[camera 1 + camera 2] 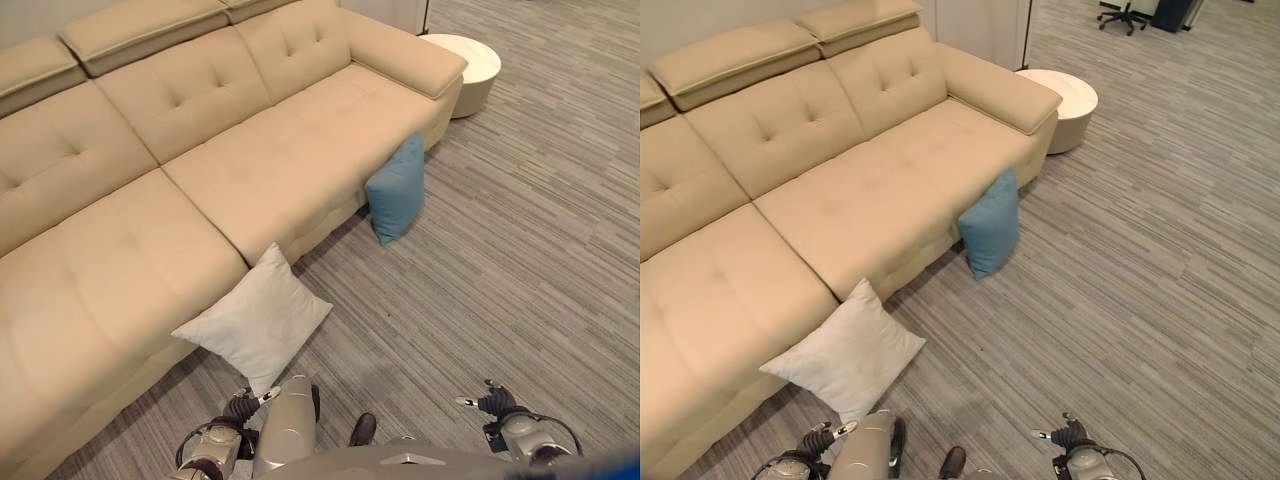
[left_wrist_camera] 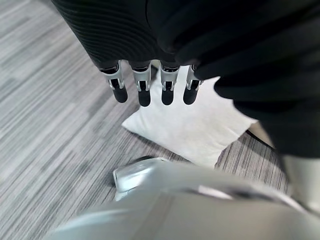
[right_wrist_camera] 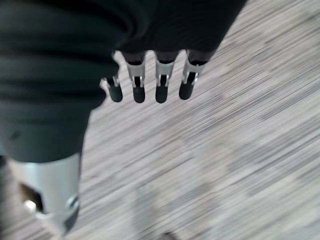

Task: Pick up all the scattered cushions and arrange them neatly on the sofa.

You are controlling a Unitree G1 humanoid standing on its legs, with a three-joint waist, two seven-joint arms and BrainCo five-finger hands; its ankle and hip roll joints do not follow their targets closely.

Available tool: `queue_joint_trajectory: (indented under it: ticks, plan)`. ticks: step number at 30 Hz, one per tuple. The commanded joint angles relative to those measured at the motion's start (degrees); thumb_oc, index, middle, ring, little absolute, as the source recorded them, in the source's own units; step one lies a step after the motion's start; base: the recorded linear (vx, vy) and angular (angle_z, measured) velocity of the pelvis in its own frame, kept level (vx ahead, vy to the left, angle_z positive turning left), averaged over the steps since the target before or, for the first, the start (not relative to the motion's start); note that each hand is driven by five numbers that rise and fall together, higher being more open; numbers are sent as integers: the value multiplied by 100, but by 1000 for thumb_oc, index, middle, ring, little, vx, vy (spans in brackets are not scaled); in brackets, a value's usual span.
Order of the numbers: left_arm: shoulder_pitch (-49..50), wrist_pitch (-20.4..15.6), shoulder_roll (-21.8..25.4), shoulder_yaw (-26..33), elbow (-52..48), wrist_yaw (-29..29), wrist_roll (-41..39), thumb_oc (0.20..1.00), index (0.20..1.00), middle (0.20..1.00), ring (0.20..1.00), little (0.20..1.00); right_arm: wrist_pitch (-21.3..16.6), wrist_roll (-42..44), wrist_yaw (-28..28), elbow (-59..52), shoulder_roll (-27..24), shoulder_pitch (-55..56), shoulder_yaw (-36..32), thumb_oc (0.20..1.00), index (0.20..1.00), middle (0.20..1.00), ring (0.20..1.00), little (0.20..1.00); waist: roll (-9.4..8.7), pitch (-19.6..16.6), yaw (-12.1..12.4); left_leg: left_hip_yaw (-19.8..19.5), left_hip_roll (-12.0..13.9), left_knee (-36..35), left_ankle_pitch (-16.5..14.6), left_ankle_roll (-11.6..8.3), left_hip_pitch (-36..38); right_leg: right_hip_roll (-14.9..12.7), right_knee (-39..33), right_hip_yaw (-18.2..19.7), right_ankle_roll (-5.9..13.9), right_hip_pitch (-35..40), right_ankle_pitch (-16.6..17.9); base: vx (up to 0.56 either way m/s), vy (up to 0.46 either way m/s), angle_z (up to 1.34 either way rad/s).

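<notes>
Just past the left hand (image 2: pixel 150 87) lies a white cushion (image 1: pixel 255 320) on the grey floor (image 1: pixel 500 270), leaning on the big tan sofa (image 1: pixel 200 170). That hand hangs with fingers straight, holding nothing. Far ahead of the right hand (image 3: pixel 150 85), also loose and empty, a blue cushion (image 1: pixel 397 190) leans on the sofa front.

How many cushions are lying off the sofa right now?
2: a white cushion and a blue cushion, each on the floor leaning against the sofa's front. Others could be hidden beyond the pictures' edges.
</notes>
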Motion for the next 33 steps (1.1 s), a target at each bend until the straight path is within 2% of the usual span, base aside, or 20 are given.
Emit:
queue_joint_trajectory:
  ticks: [1, 2, 3, 4, 8, 9, 10, 11, 13, 14, 15, 16, 17, 18, 23, 29, 30, 31, 32, 33]
  plan:
    - [-36, -19, -272, -144, 23, 38, 144, 1000, 1000, 1000, 1000, 1000, -62, 139, -69, -65, -166, -7, -304, 1000, 1000, 1000, 1000, 1000, 380, 136, 119, -679, 78, -133, -506, 77, 1154, -694, 309, 715, 824, -163, 103, 101, 85, 34]
    - [-36, -19, -272, -144, 23, 38, 144, 1000, 1000, 1000, 1000, 1000, -62, 139, -70, -64, -166, -7, -303, 1000, 1000, 1000, 1000, 1000, 380, 136, 118, -679, 77, -134, -506, 77, 1154, -694, 310, 714, 824, -163, 102, 96, 110, 27]
    - [-16, -15, -270, -109, 76, 29, 106, 1000, 1000, 1000, 1000, 1000, -66, 114, -50, -68, -132, -13, -302, 1000, 1000, 1000, 1000, 1000, 413, 64, 139, -851, -136, -683, -596, 172, 1497, -736, 453, 670, 885, -151, 75, 66, 214, 40]
    - [4, 1, -242, -78, 99, 11, 112, 1000, 1000, 1000, 1000, 1000, -57, 57, -24, -88, -108, -37, -310, 1000, 1000, 1000, 1000, 1000, 402, -41, 163, -943, -337, -1086, -455, 301, 1659, -835, 618, 564, 892, -213, 133, 66, 214, 74]
    - [67, -14, -182, 28, 85, -15, 73, 1000, 1000, 1000, 1000, 1000, -55, -73, 33, -102, -72, -53, -263, 1000, 1000, 1000, 1000, 1000, 431, -163, 351, -1209, -572, -1563, -483, 465, 1963, -972, 974, 512, 1023, -237, 85, 62, 208, 118]
    - [98, -9, -147, 72, 108, -11, 58, 1000, 1000, 1000, 1000, 1000, -38, -129, 64, -117, -78, -108, -239, 1000, 1000, 1000, 1000, 1000, 489, -137, 402, -1298, -622, -1679, -478, 553, 2045, -1151, 1453, 514, 1121, -411, 129, 4, 152, 44]
    - [107, -7, -129, 83, 105, -16, 46, 1000, 1000, 1000, 1000, 1000, -27, -151, 75, -122, -79, -138, -224, 1000, 1000, 1000, 1000, 1000, 532, -104, 415, -1354, -639, -1723, -463, 605, 2082, -1264, 1798, 548, 1200, -560, 183, -1, 195, 29]
    - [107, -24, -69, 50, 114, -12, 65, 1000, 1000, 1000, 1000, 1000, -30, -165, 92, -159, -75, -176, -197, 1000, 1000, 1000, 1000, 1000, 561, -15, 375, -1564, -696, -1738, -435, 683, 2104, -1288, 2242, 969, 1293, -860, 308, -11, 97, 29]
    - [88, -50, -35, -25, 119, 6, 102, 1000, 1000, 1000, 1000, 1000, -72, -92, 87, -180, -67, -165, -186, 1000, 1000, 1000, 1000, 1000, 552, -13, 263, -1831, -769, -1766, -411, 701, 2091, -905, 2024, 1723, 1216, -1013, 135, 13, 17, 34]
    - [87, -50, -35, -25, 119, 6, 102, 1000, 1000, 1000, 1000, 1000, -72, -91, 87, -179, -67, -166, -186, 1000, 1000, 1000, 1000, 1000, 554, -26, 261, -1833, -765, -1768, -401, 700, 2073, -899, 2007, 1719, 1213, -1023, 151, 51, -19, 95]
    - [84, -56, -30, -38, 102, 11, 96, 1000, 1000, 1000, 1000, 1000, -76, -41, 87, -171, -56, -140, -185, 1000, 1000, 1000, 1000, 1000, 531, -30, 208, -1967, -819, -1787, -390, 702, 2093, -693, 1857, 2092, 1189, -1048, 89, 65, -24, 119]
    - [69, -62, -29, -62, 86, 11, 78, 1000, 1000, 1000, 1000, 1000, -77, 27, 84, -166, -49, -117, -179, 1000, 1000, 1000, 1000, 1000, 511, -57, 157, -2160, -891, -1820, -348, 702, 2062, -494, 1615, 2445, 1169, -1065, 96, 126, -63, 98]
    - [29, -72, -53, -140, 135, 15, 93, 1000, 1000, 1000, 1000, 1000, -95, 109, 79, -147, -44, -74, -171, 1000, 1000, 1000, 1000, 1000, 465, -34, 74, -2564, -1043, -1884, -259, 659, 2042, -229, 1280, 2887, 1067, -1091, 147, 97, -71, 80]
    - [11, -69, -62, -166, 158, 7, 113, 1000, 1000, 1000, 1000, 1000, -97, 136, 90, -143, -52, -56, -184, 1000, 1000, 1000, 1000, 1000, 456, -56, 52, -2695, -1085, -1922, -225, 637, 2006, -183, 1206, 2944, 1046, -1116, 176, 86, -96, 131]
    - [-5, -84, -155, -215, 292, -28, 140, 1000, 1000, 1000, 1000, 1000, -169, 161, 91, -109, -74, 29, -254, 1000, 1000, 1000, 1000, 1000, 438, -156, -22, -3028, -1128, -2091, -87, 430, 1915, -252, 585, 2397, 956, -750, 275, 38, -107, 168]
    - [17, -82, -231, -248, 311, -46, 168, 1000, 1000, 1000, 1000, 1000, -222, 162, 98, -143, -143, 7, -241, 1000, 1000, 1000, 1000, 1000, 391, -17, -68, -2676, -1097, -1344, -260, 281, 1543, -344, 315, 2000, 836, -481, 300, -10, -60, 54]
    - [25, -85, -241, -262, 299, -45, 183, 1000, 1000, 1000, 1000, 1000, -209, 168, 96, -140, -155, 15, -245, 1000, 1000, 1000, 1000, 1000, 378, 5, -97, -2428, -1047, -1224, -269, 264, 1465, -379, 279, 1910, 823, -449, 297, -55, -20, 31]
    - [31, -83, -249, -272, 238, -30, 235, 1000, 1000, 1000, 1000, 1000, -190, 175, 102, -155, -170, 51, -276, 1000, 1000, 1000, 1000, 1000, 356, -2, -195, -1676, -797, -1190, -290, 284, 1413, -453, 167, 1696, 845, -384, 316, -34, 4, 96]
    - [44, -58, -246, -264, 215, -19, 281, 1000, 1000, 1000, 1000, 1000, -169, 189, 96, -147, -163, 84, -298, 1000, 1000, 1000, 1000, 1000, 347, -26, -224, -1272, -632, -1199, -282, 302, 1379, -490, 76, 1554, 863, -329, 335, -21, 8, 105]
    - [45, -58, -245, -264, 214, -19, 281, 1000, 1000, 1000, 1000, 1000, -169, 189, 96, -147, -163, 84, -297, 1000, 1000, 1000, 1000, 1000, 346, -28, -223, -1271, -632, -1200, -281, 302, 1379, -490, 73, 1555, 863, -329, 337, 31, 20, 108]
